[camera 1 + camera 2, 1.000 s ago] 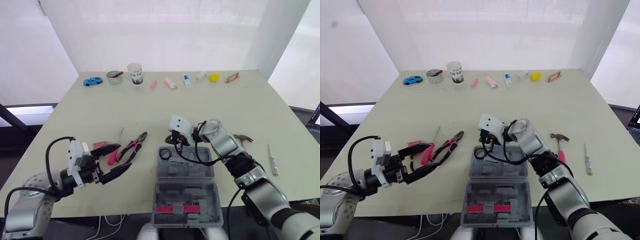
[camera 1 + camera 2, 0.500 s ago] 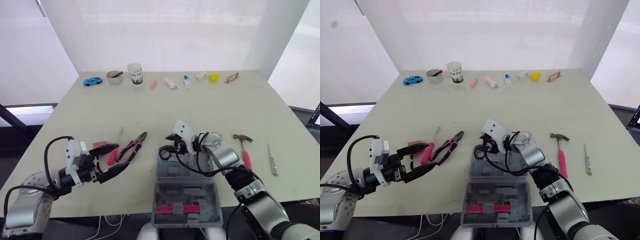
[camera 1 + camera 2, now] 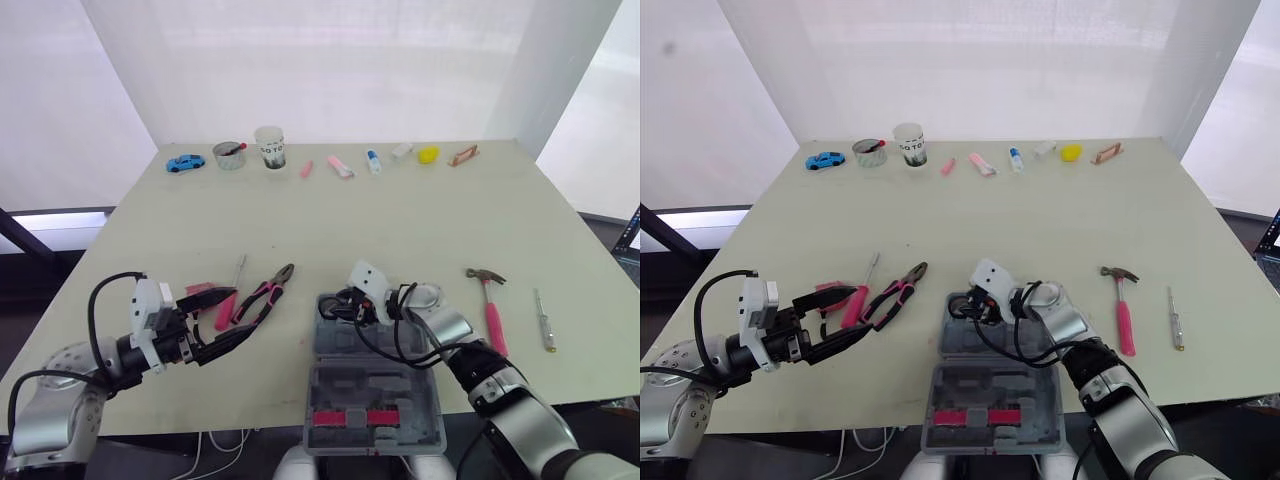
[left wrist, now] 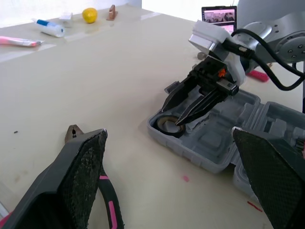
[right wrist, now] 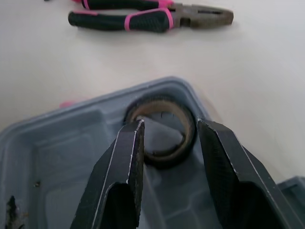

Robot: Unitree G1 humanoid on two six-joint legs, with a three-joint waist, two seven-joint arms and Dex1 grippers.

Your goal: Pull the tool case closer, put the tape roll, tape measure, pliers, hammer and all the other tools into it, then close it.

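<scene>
On the beige table (image 3: 450, 210), the tape roll (image 5: 167, 155) sits in the tool case (image 3: 372, 362), right gripper (image 5: 170, 125) spread just above.

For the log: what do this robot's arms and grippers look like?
Both arms are silver-grey metal, trailing black cables. A white camera box sits on each wrist. The left gripper and right gripper each carry two black, wedge-shaped fingers; the right has a small orange mark.

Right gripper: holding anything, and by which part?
Nothing: the right gripper has its jaws open over the tape roll, which lies in the case.
</scene>
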